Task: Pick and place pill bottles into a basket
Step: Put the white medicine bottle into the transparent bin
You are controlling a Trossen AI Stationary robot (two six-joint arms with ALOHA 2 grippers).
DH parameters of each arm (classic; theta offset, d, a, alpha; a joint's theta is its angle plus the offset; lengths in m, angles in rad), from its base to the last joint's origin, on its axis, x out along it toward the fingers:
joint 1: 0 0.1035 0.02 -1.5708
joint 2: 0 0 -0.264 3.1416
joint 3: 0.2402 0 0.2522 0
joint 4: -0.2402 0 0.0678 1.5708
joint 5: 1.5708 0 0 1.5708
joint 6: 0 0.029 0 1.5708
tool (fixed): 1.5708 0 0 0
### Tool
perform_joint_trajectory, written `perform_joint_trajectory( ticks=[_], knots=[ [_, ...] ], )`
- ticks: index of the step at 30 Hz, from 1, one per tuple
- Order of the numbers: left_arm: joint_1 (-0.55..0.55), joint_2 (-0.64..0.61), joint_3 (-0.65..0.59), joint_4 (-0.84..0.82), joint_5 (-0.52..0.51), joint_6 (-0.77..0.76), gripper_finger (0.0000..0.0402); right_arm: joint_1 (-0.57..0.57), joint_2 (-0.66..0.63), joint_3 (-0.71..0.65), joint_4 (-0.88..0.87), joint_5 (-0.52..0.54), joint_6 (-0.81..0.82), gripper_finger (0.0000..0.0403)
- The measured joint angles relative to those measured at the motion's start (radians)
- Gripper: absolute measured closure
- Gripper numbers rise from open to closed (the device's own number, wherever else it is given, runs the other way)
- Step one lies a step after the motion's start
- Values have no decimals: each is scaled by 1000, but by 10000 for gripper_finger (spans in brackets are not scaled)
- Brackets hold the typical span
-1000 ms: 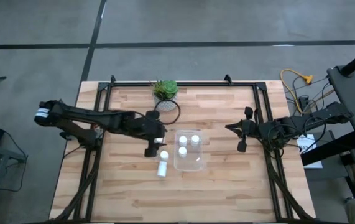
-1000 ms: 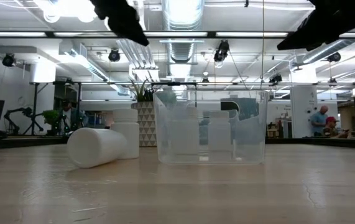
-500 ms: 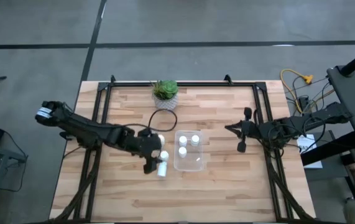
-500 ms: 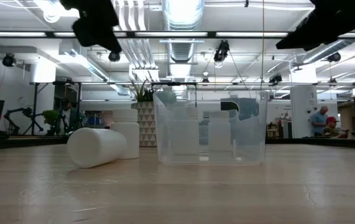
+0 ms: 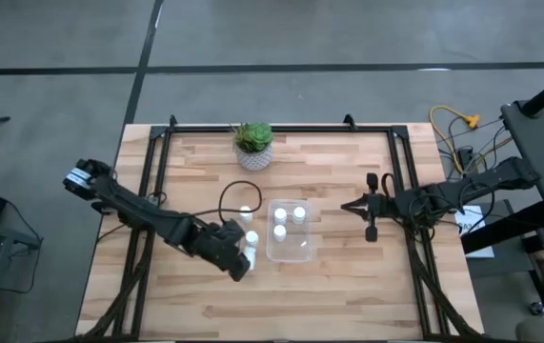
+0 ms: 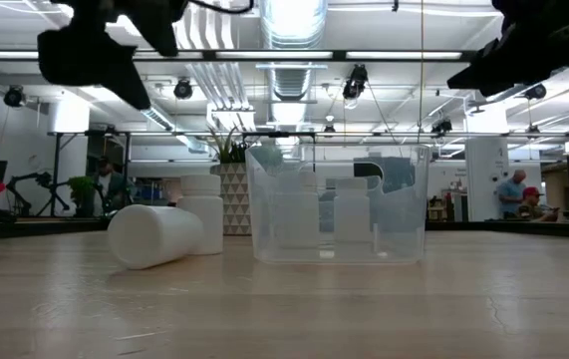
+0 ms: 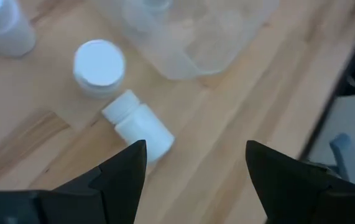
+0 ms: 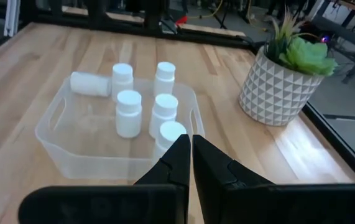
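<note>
Left hand (image 7: 193, 168) spread wide, grasping nothing, hovering over toppled bottle (image 7: 137, 124) on wooden surface (image 5: 329, 286). Upright bottle (image 7: 99, 65) just beside toppled one, another (image 5: 245, 213) near plant side. Clear tub (image 5: 291, 231) just beyond, on surface, holding three upright bottles (image 8: 128, 112). Right hand (image 5: 368, 207) clenched tight, empty, well apart past tub. Potted plant (image 5: 252, 143) at far edge.
</note>
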Motion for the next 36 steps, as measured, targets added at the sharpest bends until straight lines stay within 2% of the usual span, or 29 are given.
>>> perform_joint_trajectory(
  ticks=[3,12,21,25,36],
  knots=[
    [4,48,18,-12,5,-15,146,0,0,-16,12,0,-5,394],
    [23,169,157,-220,-3,-16,146,0,0,-21,13,0,-3,394],
    [58,278,233,-229,26,-74,146,0,1,-19,10,1,1,394],
    [65,297,252,-229,63,-125,146,0,1,-19,10,1,1,394],
    [67,297,255,-288,72,-199,146,0,1,-19,-15,1,1,394]
  ],
)
